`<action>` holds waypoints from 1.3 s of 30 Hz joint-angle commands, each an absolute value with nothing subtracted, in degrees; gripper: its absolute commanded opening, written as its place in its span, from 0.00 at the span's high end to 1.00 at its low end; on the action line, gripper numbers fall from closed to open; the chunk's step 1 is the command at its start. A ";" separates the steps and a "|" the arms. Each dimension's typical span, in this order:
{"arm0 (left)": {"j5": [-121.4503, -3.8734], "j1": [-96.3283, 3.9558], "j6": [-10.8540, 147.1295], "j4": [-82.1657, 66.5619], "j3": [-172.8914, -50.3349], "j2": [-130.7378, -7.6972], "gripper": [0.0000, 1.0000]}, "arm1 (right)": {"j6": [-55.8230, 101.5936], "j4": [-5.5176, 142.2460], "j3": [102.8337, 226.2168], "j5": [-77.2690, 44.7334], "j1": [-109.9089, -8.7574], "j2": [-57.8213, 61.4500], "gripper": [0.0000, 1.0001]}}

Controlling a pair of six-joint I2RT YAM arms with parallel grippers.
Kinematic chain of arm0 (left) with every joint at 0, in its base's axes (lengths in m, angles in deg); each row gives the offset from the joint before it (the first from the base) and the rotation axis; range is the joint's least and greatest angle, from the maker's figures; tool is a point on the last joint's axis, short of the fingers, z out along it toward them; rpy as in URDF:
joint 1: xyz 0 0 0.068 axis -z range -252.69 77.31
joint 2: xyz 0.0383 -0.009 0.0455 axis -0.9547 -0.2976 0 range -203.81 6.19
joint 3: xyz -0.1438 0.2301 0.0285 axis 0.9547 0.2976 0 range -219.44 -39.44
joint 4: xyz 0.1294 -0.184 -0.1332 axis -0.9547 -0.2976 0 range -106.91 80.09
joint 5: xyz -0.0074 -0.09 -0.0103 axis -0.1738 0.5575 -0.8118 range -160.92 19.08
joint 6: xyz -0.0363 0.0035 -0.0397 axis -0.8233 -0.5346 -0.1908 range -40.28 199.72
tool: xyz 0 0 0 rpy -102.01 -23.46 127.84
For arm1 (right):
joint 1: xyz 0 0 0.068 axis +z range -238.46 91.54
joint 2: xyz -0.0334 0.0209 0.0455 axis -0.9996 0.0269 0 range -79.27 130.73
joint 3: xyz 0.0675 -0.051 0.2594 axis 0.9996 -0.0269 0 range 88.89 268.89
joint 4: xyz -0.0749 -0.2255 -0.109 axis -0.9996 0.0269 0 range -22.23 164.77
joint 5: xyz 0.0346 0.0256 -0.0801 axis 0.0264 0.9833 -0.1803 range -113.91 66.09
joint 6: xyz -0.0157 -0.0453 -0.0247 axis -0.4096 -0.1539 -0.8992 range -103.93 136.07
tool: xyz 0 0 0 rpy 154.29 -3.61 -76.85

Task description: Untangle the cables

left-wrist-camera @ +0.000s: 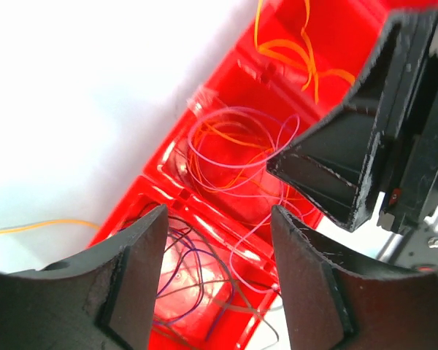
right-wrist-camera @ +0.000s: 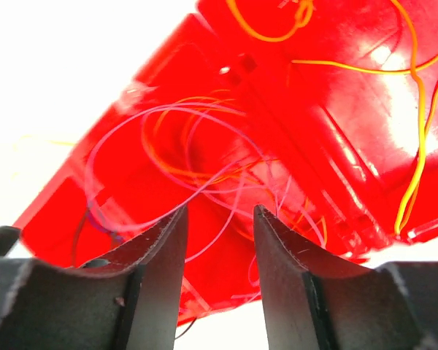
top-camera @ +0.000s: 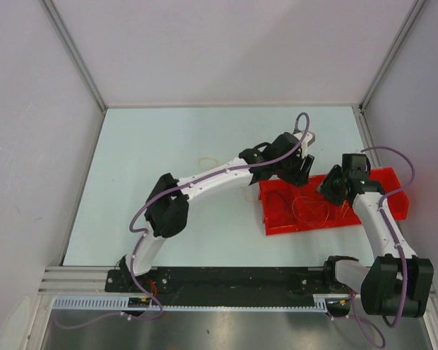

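Observation:
A red compartment tray (top-camera: 277,219) lies at the right of the table and holds tangled thin wire loops (top-camera: 310,208). In the left wrist view I see dark purple loops (left-wrist-camera: 186,262) in the near compartment, pink and orange loops (left-wrist-camera: 233,157) in the middle one and orange-yellow loops (left-wrist-camera: 299,51) farther on. My left gripper (left-wrist-camera: 219,219) is open above the tray's left end, empty. My right gripper (right-wrist-camera: 220,215) is open just above the pink loops (right-wrist-camera: 204,182), with strands between the fingers, not gripped. It shows in the left wrist view (left-wrist-camera: 358,160).
A thin yellow-orange loop (top-camera: 206,160) lies on the pale table (top-camera: 168,146), left of the tray; a strand shows in the left wrist view (left-wrist-camera: 36,226). White walls enclose the table. The two grippers are close together over the tray.

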State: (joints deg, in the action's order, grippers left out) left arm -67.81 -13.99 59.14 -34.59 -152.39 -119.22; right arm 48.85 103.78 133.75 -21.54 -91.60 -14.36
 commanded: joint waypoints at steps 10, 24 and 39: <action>-78.56 -21.18 59.85 -33.90 -134.22 -99.38 0.15 | 47.54 109.35 144.17 -15.92 -90.13 -23.80 0.52; -93.16 -32.34 58.80 -36.89 -122.06 -99.63 0.10 | 47.89 108.73 144.26 -18.64 -81.52 -26.27 0.43; -93.86 -35.68 64.69 -40.40 -132.42 -112.80 0.16 | 46.57 107.50 144.18 -18.63 -80.73 -24.77 0.43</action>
